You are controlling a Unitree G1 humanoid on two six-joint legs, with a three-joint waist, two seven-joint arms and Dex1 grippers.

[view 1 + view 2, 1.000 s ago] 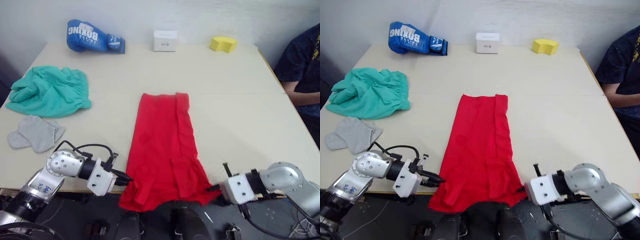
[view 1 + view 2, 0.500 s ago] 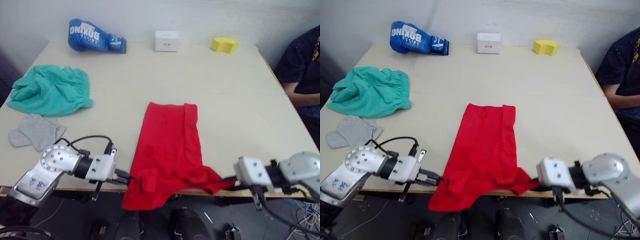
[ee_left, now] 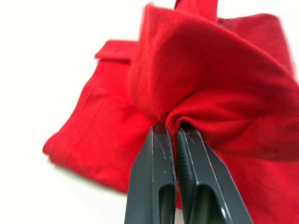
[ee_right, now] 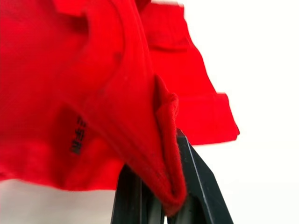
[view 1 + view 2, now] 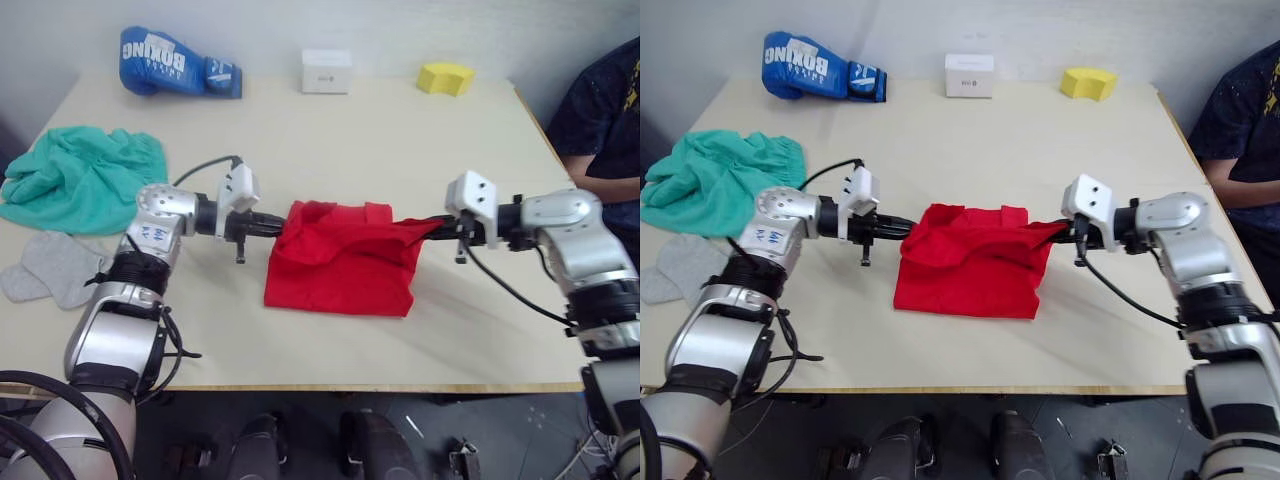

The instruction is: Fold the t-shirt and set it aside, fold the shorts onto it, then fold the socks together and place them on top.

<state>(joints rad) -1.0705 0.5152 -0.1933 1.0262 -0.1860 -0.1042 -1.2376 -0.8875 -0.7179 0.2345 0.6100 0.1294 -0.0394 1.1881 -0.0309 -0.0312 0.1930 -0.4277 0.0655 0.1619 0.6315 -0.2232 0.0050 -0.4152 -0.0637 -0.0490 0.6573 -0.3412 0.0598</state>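
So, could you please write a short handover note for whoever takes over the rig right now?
Left end effector: shut on the bright red cotton t-shirt, pinching its left corner.
Right end effector: shut on the t-shirt's right corner.
The near hem is carried over the far half at mid-table, not yet laid flat.
Crumpled teal-green fabric shorts and light grey ankle socks lie untouched on the left of the beige table.
Left: release, finish folding the shirt, set it aside, fold the shorts onto it, then the socks on top.
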